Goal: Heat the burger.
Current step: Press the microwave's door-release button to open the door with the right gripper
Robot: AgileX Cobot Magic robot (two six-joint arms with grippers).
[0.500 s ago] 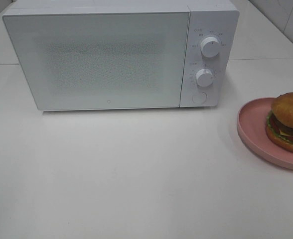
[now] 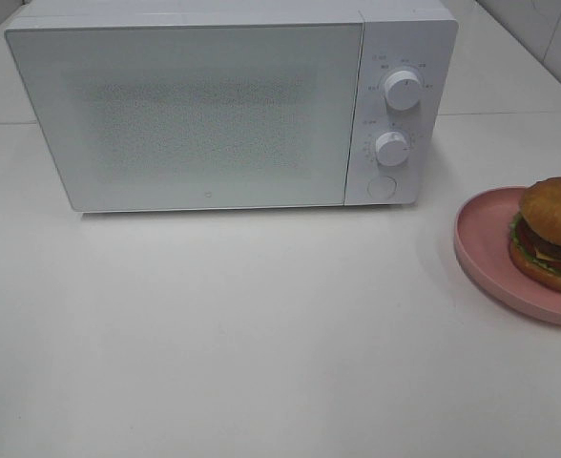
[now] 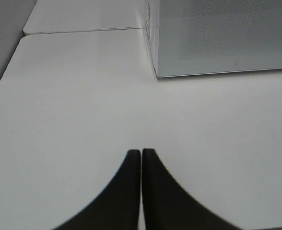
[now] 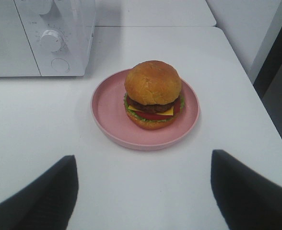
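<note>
**Burger on its plate, microwave door shut**

From my remote station I saw the burger (image 2: pixel 555 232) sitting upright on the pink plate (image 2: pixel 481 239), near the right edge of the high view. Its bun top was on, and under it I could see the patty, cheese, tomato and lettuce. The plate rested on the white surface (image 2: pixel 261 334), to the right of the microwave (image 2: pixel 195 114) and closer to the camera, with a clear gap between them.

The microwave stood at the back of the surface with its door shut. On its control panel I saw the upper knob (image 2: pixel 402 89), the lower knob (image 2: pixel 392 149) and a round button (image 2: pixel 382 187) below them.

The left jaws were together, the two dark tips touching or almost touching, with nothing between them. They hung over the bare surface, well apart from the left front corner of the microwave.

The right jaws stood wide apart and held nothing. In the right wrist view the plate with the burger lay in front of them, apart from both tips.
</note>
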